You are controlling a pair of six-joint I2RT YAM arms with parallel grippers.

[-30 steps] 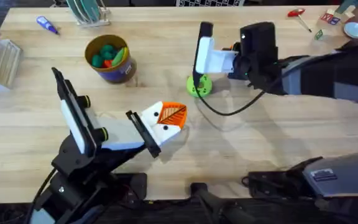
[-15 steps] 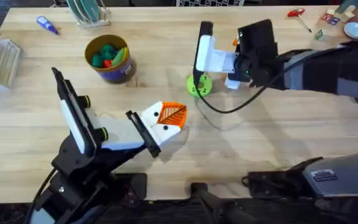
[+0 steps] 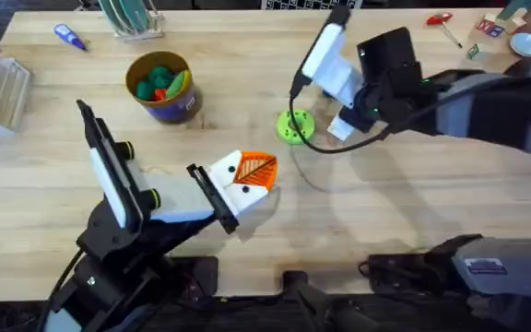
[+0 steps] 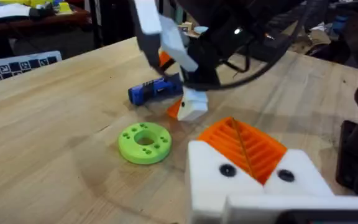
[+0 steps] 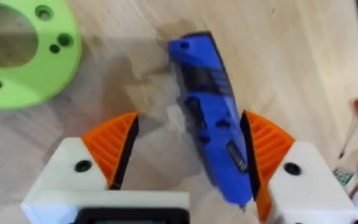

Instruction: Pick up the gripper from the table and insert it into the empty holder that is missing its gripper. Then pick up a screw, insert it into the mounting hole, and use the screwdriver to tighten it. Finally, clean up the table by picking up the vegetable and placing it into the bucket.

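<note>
The left gripper point(image 3: 247, 180) rests low over the near-centre of the table point(image 3: 376, 212), on the left arm that rises from the lower left base. Its white blocks carry orange ribbed pads point(image 4: 244, 146), which lie pressed side by side in the left wrist view, so the jaws are together with nothing between them. Just beyond this gripper, a green disc point(image 3: 294, 126) with a centre hole and small outer holes lies flat on the wood. The right gripper point(image 5: 185, 165) is stationed just beyond and to the right of the disc, on the right arm that reaches in from the right edge. In the right wrist view, its jaws stand apart, with the screwdriver point(image 5: 213, 146) between the two orange pads; the blue body lies on the table beside the disc, close against one pad, and contact with that pad cannot be confirmed. The left wrist view shows the same screwdriver point(image 4: 156, 91) lying flat under the right gripper. Farther back and to the left, the bucket point(image 3: 164, 88) stands upright, apart from the disc, and holds green and orange items. A red-handled tool point(image 3: 442, 22) lies at the far right edge.
</note>
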